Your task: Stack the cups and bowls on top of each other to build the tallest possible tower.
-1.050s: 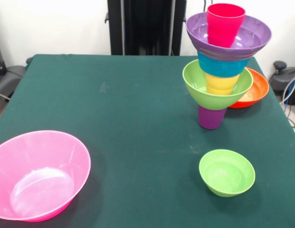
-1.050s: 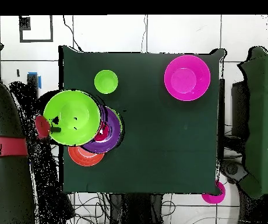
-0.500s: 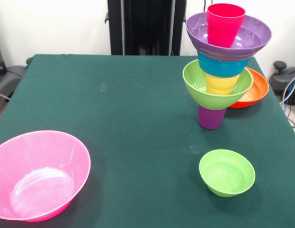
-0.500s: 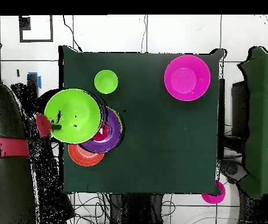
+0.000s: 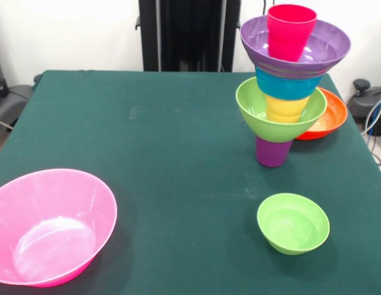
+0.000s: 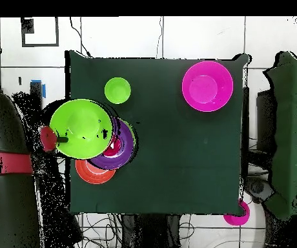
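Observation:
The tower (image 5: 287, 86) stands at the table's far right. It rises from a purple cup (image 5: 273, 152) through a lime bowl (image 5: 279, 123), a yellow cup (image 5: 286, 109), a blue bowl (image 5: 287, 87) and a wide purple bowl (image 5: 326, 46) to a red cup (image 5: 290, 31). In the overhead view another lime green bowl (image 6: 80, 128) hangs high, overlapping the tower's purple bowl (image 6: 122, 154). My gripper (image 6: 59, 137), a red and black piece, is shut on this bowl's left rim. The front view shows neither gripper nor held bowl.
An orange-red bowl (image 5: 329, 117) sits behind the tower, touching or nearly so. A small lime bowl (image 5: 293, 222) stands in front of it, and a large pink bowl (image 5: 49, 224) sits at the near left corner. A dark bulk with a red band (image 6: 6, 161) fills the overhead's left edge.
In the overhead view the held lime bowl has drifted slightly right, toward the tower. The front view is unchanged.

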You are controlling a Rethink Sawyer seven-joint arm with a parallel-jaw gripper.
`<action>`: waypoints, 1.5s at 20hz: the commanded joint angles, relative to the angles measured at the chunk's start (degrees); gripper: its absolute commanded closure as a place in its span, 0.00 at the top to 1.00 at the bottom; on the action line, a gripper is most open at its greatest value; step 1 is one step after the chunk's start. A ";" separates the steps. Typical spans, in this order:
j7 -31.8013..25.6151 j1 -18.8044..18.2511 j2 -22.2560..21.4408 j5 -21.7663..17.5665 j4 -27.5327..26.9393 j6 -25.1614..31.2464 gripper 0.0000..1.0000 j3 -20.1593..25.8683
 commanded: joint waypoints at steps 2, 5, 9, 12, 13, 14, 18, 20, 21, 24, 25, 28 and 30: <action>10.28 0.36 3.81 -0.58 5.83 -2.98 0.00 2.04; 10.44 0.37 3.83 -0.54 5.99 -3.24 0.00 2.05; 10.85 0.38 4.02 -0.45 6.30 -3.72 0.00 2.05; 11.01 0.45 4.17 -0.60 6.44 -4.14 0.00 2.01; 11.10 0.48 4.22 -0.59 6.48 -4.23 0.00 2.02; 11.20 0.48 4.35 -0.60 6.44 -4.35 0.00 2.02; 11.46 0.47 4.72 -0.57 6.48 -4.87 0.00 2.01; 11.57 0.48 4.79 -0.49 6.57 -5.07 0.00 1.99; 11.65 0.45 4.81 -0.38 6.66 -5.22 0.00 2.02; 11.97 0.53 5.01 -0.44 6.75 -5.62 0.00 1.91; 12.00 0.54 5.04 -0.40 6.83 -5.78 0.00 1.87; 12.06 0.59 5.17 -0.24 7.03 -6.29 0.00 1.73; 12.11 0.69 5.25 -0.17 7.10 -6.61 0.00 1.49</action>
